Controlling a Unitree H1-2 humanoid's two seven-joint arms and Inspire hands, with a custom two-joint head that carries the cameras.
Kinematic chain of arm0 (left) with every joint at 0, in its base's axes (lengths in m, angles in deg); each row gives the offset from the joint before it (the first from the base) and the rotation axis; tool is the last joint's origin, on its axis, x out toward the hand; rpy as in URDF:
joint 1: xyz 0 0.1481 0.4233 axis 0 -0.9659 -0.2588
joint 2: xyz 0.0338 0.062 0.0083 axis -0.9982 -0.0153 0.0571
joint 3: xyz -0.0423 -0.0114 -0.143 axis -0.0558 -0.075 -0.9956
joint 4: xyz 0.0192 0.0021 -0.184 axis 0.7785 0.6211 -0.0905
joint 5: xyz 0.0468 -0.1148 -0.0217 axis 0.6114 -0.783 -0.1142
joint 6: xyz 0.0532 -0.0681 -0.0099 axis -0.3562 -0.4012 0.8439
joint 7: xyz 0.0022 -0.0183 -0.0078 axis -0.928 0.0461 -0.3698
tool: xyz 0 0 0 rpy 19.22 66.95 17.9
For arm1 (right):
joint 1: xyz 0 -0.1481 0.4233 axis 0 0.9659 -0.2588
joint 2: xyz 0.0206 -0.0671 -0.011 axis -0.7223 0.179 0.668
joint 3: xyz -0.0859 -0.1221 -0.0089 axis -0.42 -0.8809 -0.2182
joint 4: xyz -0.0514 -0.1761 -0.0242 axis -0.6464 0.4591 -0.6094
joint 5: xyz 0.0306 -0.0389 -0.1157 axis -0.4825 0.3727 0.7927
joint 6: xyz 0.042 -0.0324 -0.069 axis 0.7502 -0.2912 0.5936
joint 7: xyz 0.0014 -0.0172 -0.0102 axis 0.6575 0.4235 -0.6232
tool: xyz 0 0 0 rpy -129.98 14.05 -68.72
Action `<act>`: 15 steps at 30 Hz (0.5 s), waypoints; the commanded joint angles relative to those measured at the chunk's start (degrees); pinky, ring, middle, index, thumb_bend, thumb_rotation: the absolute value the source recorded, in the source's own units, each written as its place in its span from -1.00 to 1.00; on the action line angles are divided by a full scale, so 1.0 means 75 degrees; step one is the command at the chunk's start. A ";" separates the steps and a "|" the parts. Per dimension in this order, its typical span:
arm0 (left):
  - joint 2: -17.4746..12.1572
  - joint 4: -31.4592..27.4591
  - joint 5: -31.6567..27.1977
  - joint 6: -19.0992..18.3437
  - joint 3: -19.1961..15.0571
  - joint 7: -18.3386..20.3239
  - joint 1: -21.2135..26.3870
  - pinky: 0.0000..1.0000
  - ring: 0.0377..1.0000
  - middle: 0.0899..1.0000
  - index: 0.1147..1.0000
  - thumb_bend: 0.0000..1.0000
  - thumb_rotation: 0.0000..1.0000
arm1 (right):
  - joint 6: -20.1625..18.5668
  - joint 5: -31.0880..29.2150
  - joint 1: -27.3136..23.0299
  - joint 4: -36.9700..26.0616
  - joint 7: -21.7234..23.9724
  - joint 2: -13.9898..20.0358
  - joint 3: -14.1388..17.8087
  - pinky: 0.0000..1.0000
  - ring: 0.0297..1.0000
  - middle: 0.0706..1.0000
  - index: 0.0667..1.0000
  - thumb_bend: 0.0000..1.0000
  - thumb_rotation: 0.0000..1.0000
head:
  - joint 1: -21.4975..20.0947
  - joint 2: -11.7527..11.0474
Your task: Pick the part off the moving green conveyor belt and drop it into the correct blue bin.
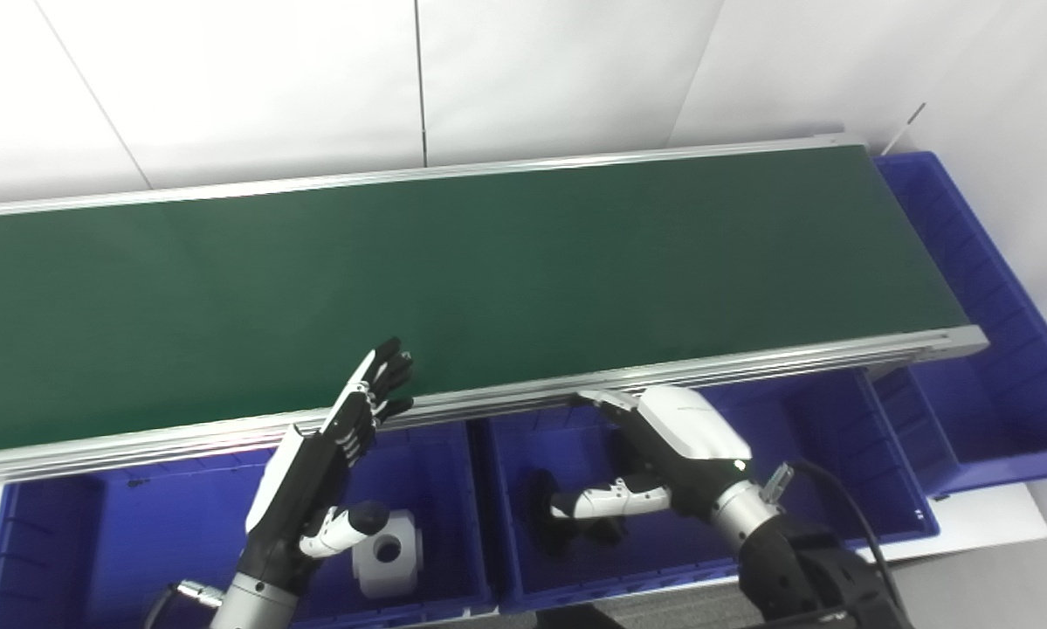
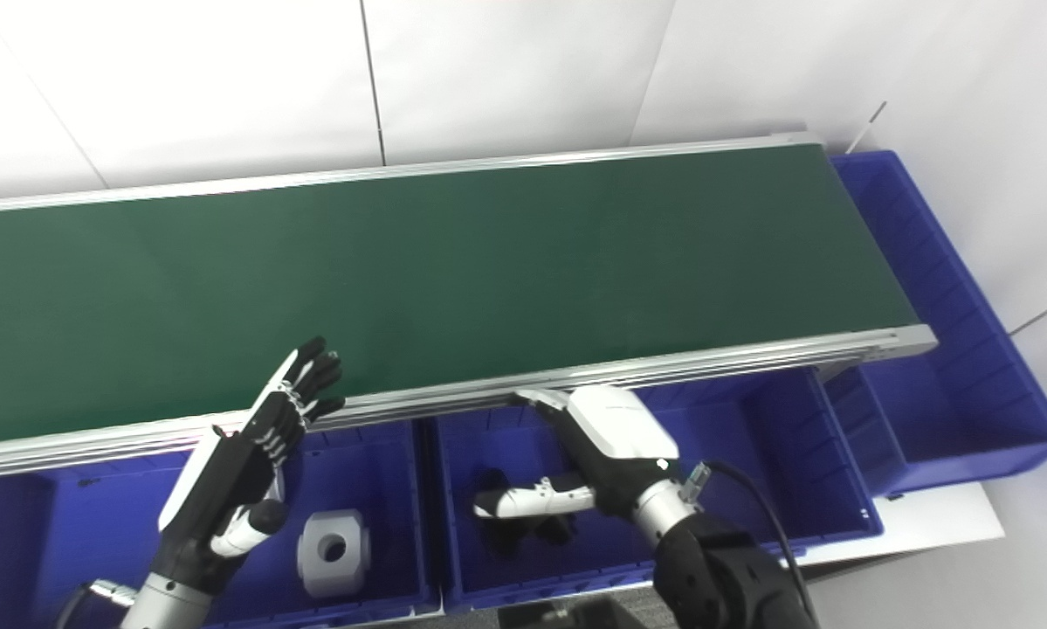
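Bare green conveyor belt (image 1: pixel 488 279) spans 9 to 3 o'clock; blue bins (image 1: pixel 837 437) line its 6 o'clock edge.

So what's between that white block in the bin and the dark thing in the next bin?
Between the white part and the dark part stands only the blue bins' shared wall, seen in both eye views.

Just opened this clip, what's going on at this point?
Nothing lies on the green conveyor belt right now. The left hand is raised with fingers apart above the left blue bin, which holds a white part. The right hand hangs open over the middle blue bin, just above a black part lying inside it. Neither hand holds anything. A third blue bin sits at the belt's end.
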 commanded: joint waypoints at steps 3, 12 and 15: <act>0.0132 -0.0005 0.0150 0.0537 0.0243 0.0087 -0.0029 0.81 0.92 0.90 0.92 0.79 0.69 | 0.0863 -0.5375 0.0828 -0.0055 -0.1027 -0.2312 0.0223 0.67 0.77 0.79 0.86 0.99 0.99 | 0.0208 -0.0255; 0.0416 0.0851 0.0559 0.1335 0.0477 -0.0163 -0.0111 0.71 0.87 0.89 0.88 0.79 0.65 | 0.3183 -0.5961 0.0813 0.2265 -0.0838 -0.2064 0.0401 0.65 0.74 0.78 0.93 0.99 1.00 | 0.0784 -0.1056; 0.0492 0.1139 0.0561 0.1547 0.0519 -0.0150 -0.0087 0.71 0.85 0.88 0.87 0.81 0.62 | 0.3660 -0.5999 0.0695 0.2757 -0.0900 -0.1860 0.0436 0.65 0.71 0.76 0.90 0.99 0.99 | 0.0841 -0.1179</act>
